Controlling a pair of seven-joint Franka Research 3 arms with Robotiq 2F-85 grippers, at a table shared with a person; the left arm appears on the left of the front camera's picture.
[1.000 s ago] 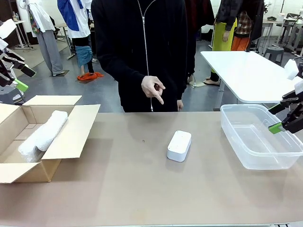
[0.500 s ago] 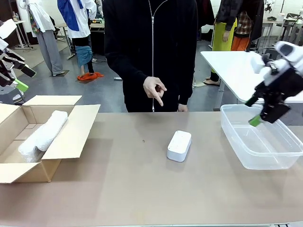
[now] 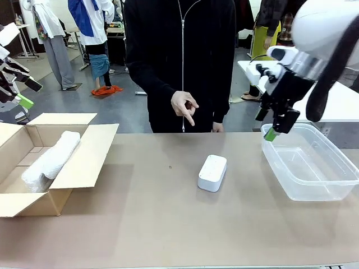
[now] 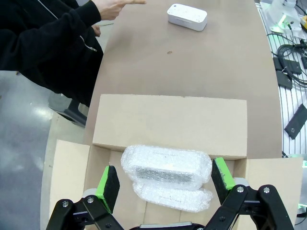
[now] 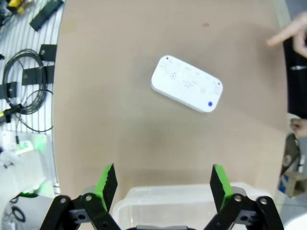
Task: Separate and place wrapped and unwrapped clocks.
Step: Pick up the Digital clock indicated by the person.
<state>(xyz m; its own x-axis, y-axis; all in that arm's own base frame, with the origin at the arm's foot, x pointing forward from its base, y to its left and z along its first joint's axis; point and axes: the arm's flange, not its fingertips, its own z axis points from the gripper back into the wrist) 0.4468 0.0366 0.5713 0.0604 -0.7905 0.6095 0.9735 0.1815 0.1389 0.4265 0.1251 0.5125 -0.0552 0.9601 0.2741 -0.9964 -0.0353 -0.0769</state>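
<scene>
surface: tan-brown table (image 3: 140,224), matte, one small dark speck near the middle
room: grey floor behind; a white table (image 3: 291,84) far right; people standing in the background; cables and black parts along the table's edge in the wrist views
person: stands at the far side in a black zip jacket; hand (image 3: 183,106) over the far edge, index finger pointing down, other fingers curled
unwrapped clock (image 3: 212,172): bare white rounded block, flat on the table about mid-table, between box and tub, touching neither
clock axis: long axis runs near-to-far, far end tipped slightly to the robot's right; face up, small dots on top, blue dot at the end nearer the person
cardboard box (image 3: 84,162): brown, left side of the table, flaps folded open
box contents: two wrapped clocks in whitish bubble wrap, upper bundle (image 4: 165,166) lying on lower bundle (image 4: 172,197), long sides parallel
clear tub (image 3: 291,185): right side of the table, table colour showing through its floor
left gripper (image 3: 29,93): high over the box, pads spread wide apart; bundles below it
right gripper (image 3: 268,128): fingers down, above the tub's far-left corner, pads spread wide, touching nothing
</scene>
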